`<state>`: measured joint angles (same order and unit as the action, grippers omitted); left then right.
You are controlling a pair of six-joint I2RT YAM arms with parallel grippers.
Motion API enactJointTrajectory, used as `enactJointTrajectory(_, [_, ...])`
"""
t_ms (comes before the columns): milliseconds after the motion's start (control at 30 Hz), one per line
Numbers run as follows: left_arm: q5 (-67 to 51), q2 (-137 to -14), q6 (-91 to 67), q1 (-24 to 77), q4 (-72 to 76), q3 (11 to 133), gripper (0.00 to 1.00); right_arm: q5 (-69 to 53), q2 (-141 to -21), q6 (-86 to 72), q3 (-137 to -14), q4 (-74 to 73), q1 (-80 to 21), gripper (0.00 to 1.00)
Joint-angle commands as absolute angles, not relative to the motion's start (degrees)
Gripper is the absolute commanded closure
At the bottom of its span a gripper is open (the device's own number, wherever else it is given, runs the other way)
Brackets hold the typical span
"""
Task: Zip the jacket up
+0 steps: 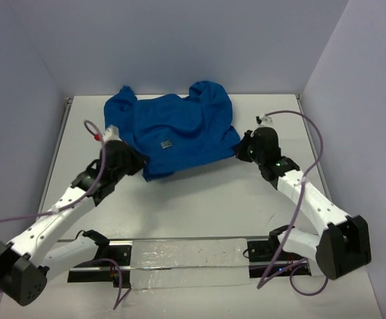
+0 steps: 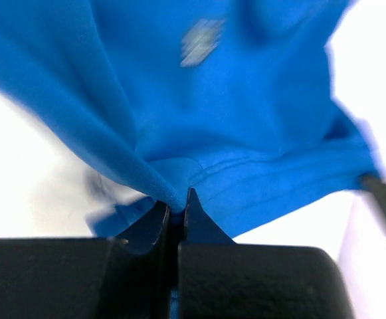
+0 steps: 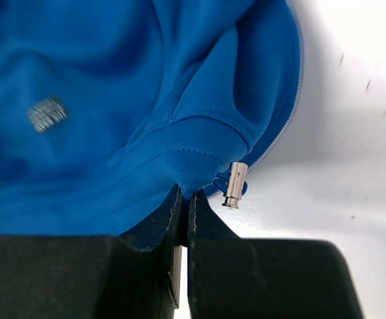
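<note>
You're gripping the jacket (image 1: pixel 173 133), lying bunched at the table's (image 1: pixel 199 199) far middle: left claw (image 2: pixel 177 211) and right claw (image 3: pixel 185 198) are both pinching its near hem (limp, light cloth, sagging freely), the right one just beside the zipper pin (image 3: pixel 235 185).

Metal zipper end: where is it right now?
The metal zipper end shows in the right wrist view, at the jacket's hem corner, just right of the right gripper, which is shut on that hem.

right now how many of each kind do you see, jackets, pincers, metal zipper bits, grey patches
jacket: 1
pincers: 2 (left pincer, right pincer, each shut on blue fabric)
metal zipper piece: 1
grey striped patch: 1
total: 5
</note>
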<state>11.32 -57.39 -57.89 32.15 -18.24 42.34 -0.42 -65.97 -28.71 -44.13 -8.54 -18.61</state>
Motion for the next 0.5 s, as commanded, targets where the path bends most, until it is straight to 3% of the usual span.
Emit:
enactJointTrajectory(0, [14.8,-49.9,-49.1,29.9,-22.5,54.9,1.00,4.6,-55.0,-27.5,-46.5,-5.8,-18.8,1.00])
enactJointTrajectory(133, [14.2,-47.2,-45.4,29.9,-21.8,60.9,1.00,5.8,-49.0,-25.4,-50.3,-6.8,-18.8,1.00])
enactJointTrajectory(467, [12.1,-48.0,-44.1,29.9,-19.8,68.7,1.00,4.5,-47.2,-21.1,-61.6,-10.6,-18.8,1.00])
